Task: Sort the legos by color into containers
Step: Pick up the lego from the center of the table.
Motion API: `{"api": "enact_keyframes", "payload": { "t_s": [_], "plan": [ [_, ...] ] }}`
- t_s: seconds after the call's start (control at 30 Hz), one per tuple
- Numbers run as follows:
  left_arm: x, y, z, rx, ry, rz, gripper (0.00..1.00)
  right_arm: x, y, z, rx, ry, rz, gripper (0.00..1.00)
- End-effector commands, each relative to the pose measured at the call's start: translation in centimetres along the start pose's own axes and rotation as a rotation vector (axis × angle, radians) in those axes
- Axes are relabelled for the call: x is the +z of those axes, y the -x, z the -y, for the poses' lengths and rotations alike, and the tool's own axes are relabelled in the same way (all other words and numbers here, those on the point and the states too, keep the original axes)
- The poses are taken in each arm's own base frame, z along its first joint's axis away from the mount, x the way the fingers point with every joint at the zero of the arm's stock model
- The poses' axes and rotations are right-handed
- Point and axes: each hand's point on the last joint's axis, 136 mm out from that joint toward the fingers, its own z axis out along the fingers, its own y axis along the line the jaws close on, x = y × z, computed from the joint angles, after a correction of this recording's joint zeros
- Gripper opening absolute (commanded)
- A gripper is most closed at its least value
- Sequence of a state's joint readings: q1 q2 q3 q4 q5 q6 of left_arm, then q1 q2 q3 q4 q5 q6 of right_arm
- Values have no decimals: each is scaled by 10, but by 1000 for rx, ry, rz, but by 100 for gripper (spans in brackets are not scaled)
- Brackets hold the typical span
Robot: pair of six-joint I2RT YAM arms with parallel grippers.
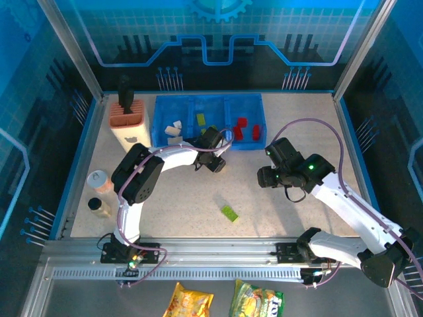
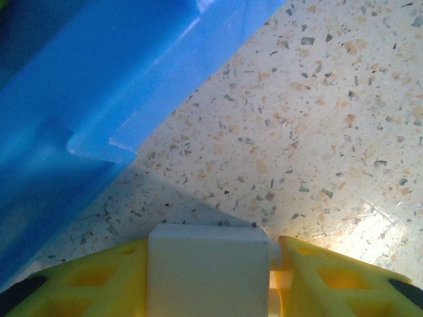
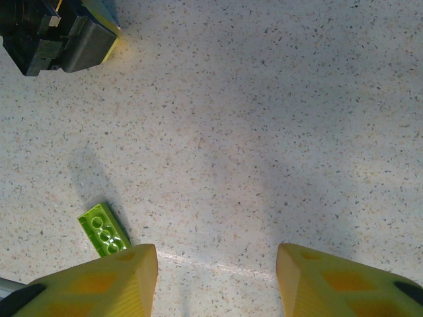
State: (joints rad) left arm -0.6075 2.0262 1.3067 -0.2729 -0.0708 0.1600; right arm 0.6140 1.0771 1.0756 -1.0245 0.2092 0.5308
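Left wrist: L gripper (image 2: 211, 246) clamped on cream-white lego (image 2: 208, 277), plain face; R gripper (image 3: 217, 254) apart, nr lime studded lego (image 3: 104, 229).

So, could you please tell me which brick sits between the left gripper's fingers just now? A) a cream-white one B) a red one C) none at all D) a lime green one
A: the left wrist view shows a cream-white brick between the yellow fingers of the left gripper, beside the blue tray.

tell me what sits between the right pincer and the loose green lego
Nothing: the stretch between the right pincer and the green lego is bare speckled table, as the top and right wrist views show.
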Motion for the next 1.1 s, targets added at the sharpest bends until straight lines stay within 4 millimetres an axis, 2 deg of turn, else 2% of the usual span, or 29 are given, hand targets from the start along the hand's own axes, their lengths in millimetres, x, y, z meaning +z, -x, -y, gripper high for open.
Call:
{"api": "enact_keyframes", "payload": {
  "t_s": [0.0, 0.13, 0.3, 0.57, 0.73, 0.9, 1.07],
  "plan": [
    [-14, -4, 6, 18, 6, 3, 49, -7, 3, 7, 16, -18, 17, 52],
    [-29, -4, 8, -19, 2, 17, 48, -5, 3, 6, 15, -15, 17, 52],
    [-46, -10, -2, -148, 55, 10, 47, -4, 5, 3, 13, -7, 16, 52],
    [-86, -36, -24, -451, 204, -8, 46, -1, 13, -4, -4, 7, 11, 52],
    [-104, -52, -36, -514, 296, -48, 46, 1, 18, -9, -14, 18, 7, 52],
    [-122, -52, -56, -546, 345, -48, 46, 2, 20, -11, -21, 22, 6, 52],
    [-137, -44, -84, -587, 363, -19, 46, 3, 21, -12, -26, 25, 5, 52]
  ]
}}
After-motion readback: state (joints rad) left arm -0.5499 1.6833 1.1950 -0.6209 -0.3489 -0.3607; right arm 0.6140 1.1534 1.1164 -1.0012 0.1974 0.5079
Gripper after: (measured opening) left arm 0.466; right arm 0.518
